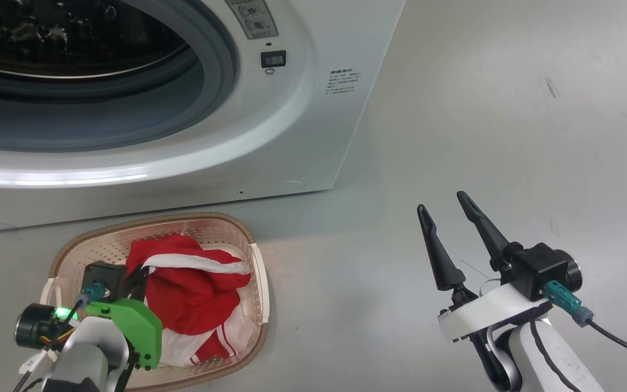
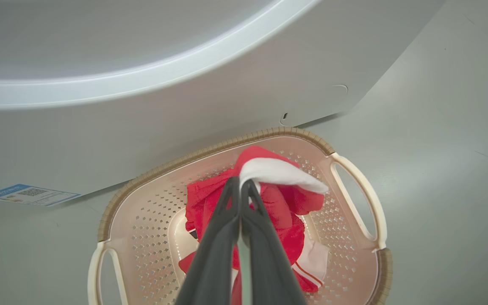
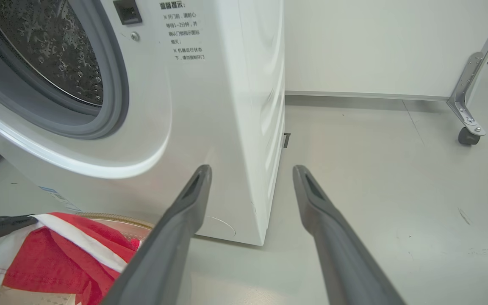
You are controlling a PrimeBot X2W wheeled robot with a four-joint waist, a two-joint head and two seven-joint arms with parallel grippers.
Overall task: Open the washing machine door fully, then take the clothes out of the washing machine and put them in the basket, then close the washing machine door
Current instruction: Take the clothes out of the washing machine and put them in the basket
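The washing machine point(image 1: 270, 136) stands at the upper left with its grey-ringed drum mouth point(image 1: 74, 65) uncovered; its door is out of view. On the floor before it sits the cream basket point(image 1: 155, 219) holding the red clothes point(image 1: 194, 294) with white stripes. My left gripper point(image 2: 240, 183) hangs over the basket point(image 2: 210, 150), shut on a raised fold of the clothes point(image 2: 286, 212) by a white stripe. One of its fingers point(image 3: 2, 226) meets that stripe in the right wrist view. My right gripper point(image 1: 441, 201) is open and holds nothing, above bare floor right of the basket.
Grey floor point(image 1: 509, 136) stretches to the right of the machine. A white partition point(image 3: 375, 42) on a metal leg with a caster wheel point(image 3: 466, 135) stands behind. A blue sticker point(image 2: 28, 194) marks the machine's lower front.
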